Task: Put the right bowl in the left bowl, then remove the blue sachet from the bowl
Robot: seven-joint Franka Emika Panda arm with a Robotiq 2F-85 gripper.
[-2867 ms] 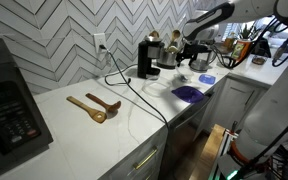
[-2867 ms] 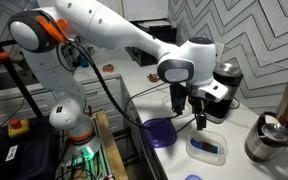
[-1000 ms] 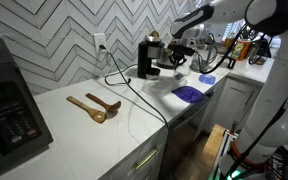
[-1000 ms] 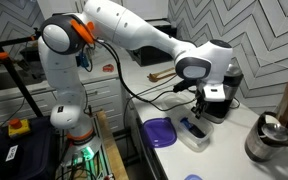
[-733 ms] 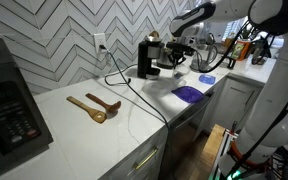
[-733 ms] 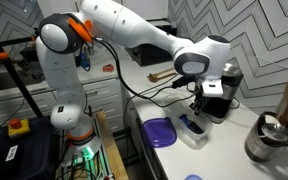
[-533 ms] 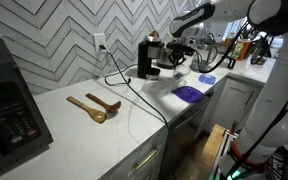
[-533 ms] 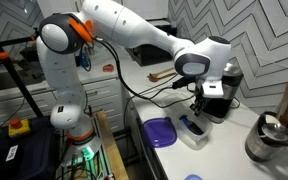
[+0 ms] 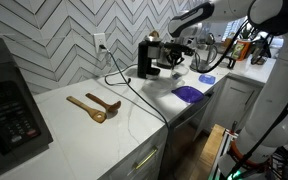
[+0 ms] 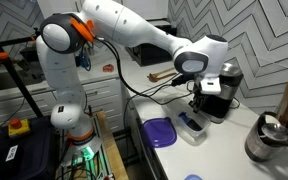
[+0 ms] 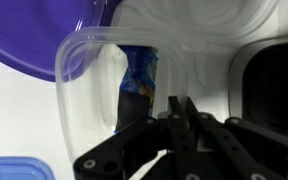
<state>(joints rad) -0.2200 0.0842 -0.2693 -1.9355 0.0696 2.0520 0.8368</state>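
In the wrist view a clear plastic bowl (image 11: 199,45) hangs from my gripper (image 11: 179,103), its rim overlapping the edge of the wide purple dish (image 11: 44,35). The blue sachet (image 11: 140,70) stands inside the clear bowl, just left of my fingertips. The jaws are almost shut, with the rim of the clear bowl between them. In an exterior view my gripper (image 10: 198,112) hangs over the clear bowl (image 10: 192,133), which is beside the purple dish (image 10: 161,131). In an exterior view the purple dish (image 9: 189,93) lies near the counter's edge, with a small light-blue dish (image 9: 206,79) behind it.
A black coffee machine (image 10: 220,92) stands right behind the clear bowl, and its cable runs across the counter. A metal kettle (image 10: 269,140) is further along. Two wooden spoons (image 9: 94,106) lie mid-counter, and a black appliance (image 9: 6,100) stands at the far end.
About three seconds ago the gripper hung beside the purple dish; it now hangs over the clear bowl by the coffee machine. Over the last second it has moved a little.
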